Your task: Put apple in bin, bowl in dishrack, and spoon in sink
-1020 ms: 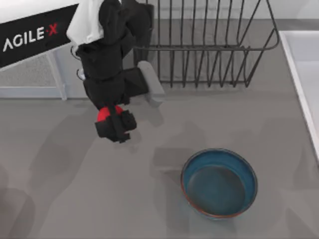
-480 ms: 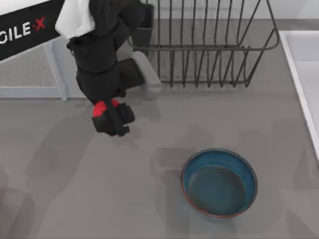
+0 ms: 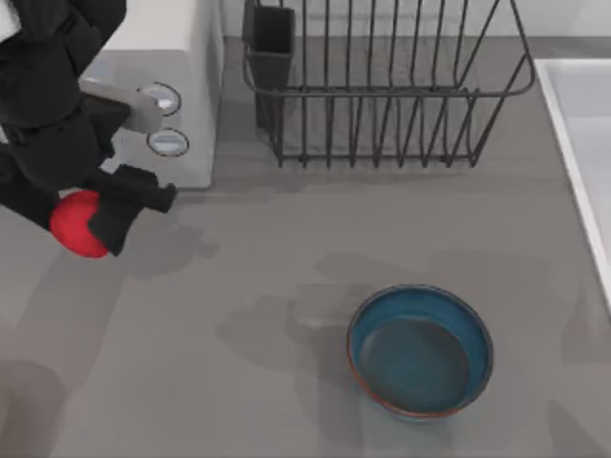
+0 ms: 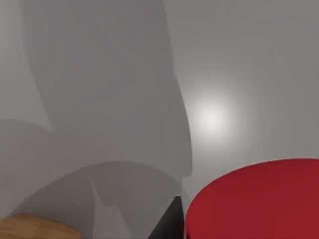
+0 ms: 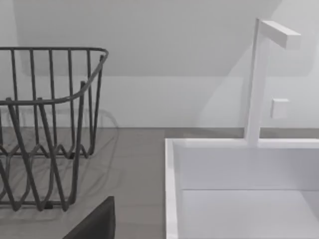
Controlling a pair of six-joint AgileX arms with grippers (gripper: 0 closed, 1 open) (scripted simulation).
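One arm is doing the work here: the left pincer (image 3: 100, 221) is gripping the apple (image 3: 76, 223) between its dark fingers, holding it above the bench (image 3: 286, 277) at the top view's far left, just in front of the white microwave (image 3: 177, 105). In the left wrist view the apple (image 4: 254, 199) is bulging red at the frame's edge, with grey surface and shadow beyond it and a sliver of something wood-coloured (image 4: 35, 226) at the corner; no bin is showing, so which way it lies from the pincer cannot be told. That bearing is the relation the coming move is hanging on, and my guess is that the bin is lying further out past the bench's left edge.

Meanwhile the bowl (image 3: 420, 351) is sitting upright toward the right front of the bench, well apart from the carried apple and nearer the right arm's side. Behind it the dishrack (image 3: 382, 91) is standing at the back, its utensil cup (image 3: 272, 43) at the corner nearest the microwave. Along the right edge the sink (image 3: 563, 124) is running; the right wrist view is looking across the sink (image 5: 172, 189) and its white faucet (image 5: 259, 79), with the dishrack (image 5: 50, 124) beside it. Whether the right arm's pincer is wide or narrow cannot be told.
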